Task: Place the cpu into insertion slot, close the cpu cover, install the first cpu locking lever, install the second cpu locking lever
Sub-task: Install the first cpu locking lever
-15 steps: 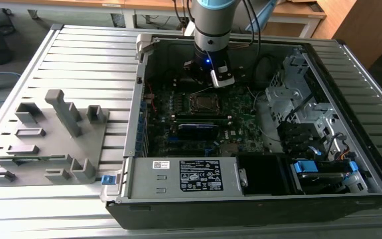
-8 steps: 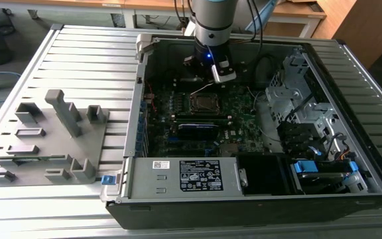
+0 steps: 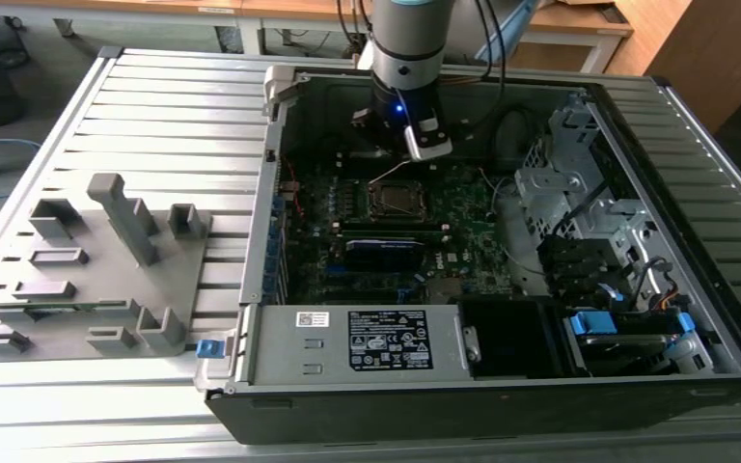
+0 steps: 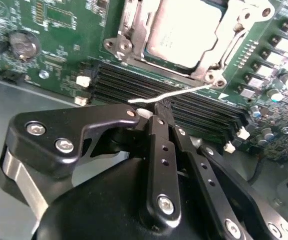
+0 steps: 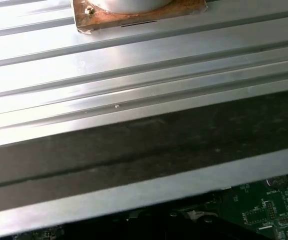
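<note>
- The black two-fingered hand is clenching on a thin silvery wire locking lever, just over the black memory slots.
- The dull silver-grey square cpu is lying under the silvery metal cpu cover frame.
- The springy lever is probably risking slipping free and snapping back.
- The open black computer case is resting on a ribbed grey metal bench, and wooden desks are standing behind.

Robot arm: one, counted from the exterior view.
Gripper: one, on that arm.
Computer case: one, open on the bench.
cpu: one, silver-topped.
cpu cover: one metal frame.
Thin silvery locking levers: two seen.
Coin cell battery: one.
White-labelled power supply box: one.
Grey fixture tray: one.
</note>
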`<state>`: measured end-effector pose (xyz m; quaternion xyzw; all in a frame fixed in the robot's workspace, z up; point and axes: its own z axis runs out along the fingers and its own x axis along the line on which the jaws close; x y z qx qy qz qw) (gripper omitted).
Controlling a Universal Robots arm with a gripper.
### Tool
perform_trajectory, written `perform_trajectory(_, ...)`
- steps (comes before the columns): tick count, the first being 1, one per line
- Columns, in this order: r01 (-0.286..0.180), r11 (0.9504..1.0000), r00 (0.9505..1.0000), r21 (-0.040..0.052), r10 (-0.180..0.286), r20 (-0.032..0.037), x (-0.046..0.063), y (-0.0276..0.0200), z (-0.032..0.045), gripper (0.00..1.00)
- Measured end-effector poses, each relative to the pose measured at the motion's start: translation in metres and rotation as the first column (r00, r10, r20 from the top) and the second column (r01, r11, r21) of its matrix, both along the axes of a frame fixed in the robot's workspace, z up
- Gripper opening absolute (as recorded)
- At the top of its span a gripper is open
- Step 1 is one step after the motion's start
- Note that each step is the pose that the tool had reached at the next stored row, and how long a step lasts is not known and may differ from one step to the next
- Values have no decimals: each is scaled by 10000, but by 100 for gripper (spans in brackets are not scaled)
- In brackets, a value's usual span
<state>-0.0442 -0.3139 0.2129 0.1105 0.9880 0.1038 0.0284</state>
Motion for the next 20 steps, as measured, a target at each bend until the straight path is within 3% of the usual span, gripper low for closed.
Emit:
perform_trajectory(4,1,10000,10000,-3,-1,16,-78,13,-13,10)
perform_trajectory(11,-1,10000,10000,-1,1,15,-79,13,93,10)
perform_trajectory(20,25,10000,10000,-16,-25,15,-43,-17,120,10)
